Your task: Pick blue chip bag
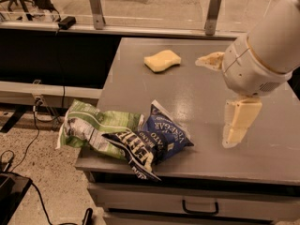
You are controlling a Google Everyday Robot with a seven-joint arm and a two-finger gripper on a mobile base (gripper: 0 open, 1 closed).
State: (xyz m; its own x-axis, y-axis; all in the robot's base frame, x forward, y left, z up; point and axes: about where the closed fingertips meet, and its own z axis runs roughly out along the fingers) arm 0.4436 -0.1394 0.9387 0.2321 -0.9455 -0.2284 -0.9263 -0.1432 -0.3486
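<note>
The blue chip bag (157, 138) is dark navy with white lettering and lies crumpled at the table's front left edge, partly over a light green chip bag (93, 124). My gripper (214, 101) is above the right half of the table, to the right of the blue bag and apart from it. Its cream-coloured fingers (239, 123) are spread wide, one pointing down and one pointing left. It is open and empty.
A yellow sponge (162, 60) lies towards the back of the grey table (140, 90). The green bag hangs over the table's left edge. A drawer with a handle (200, 207) is under the front edge. Cables lie on the floor to the left.
</note>
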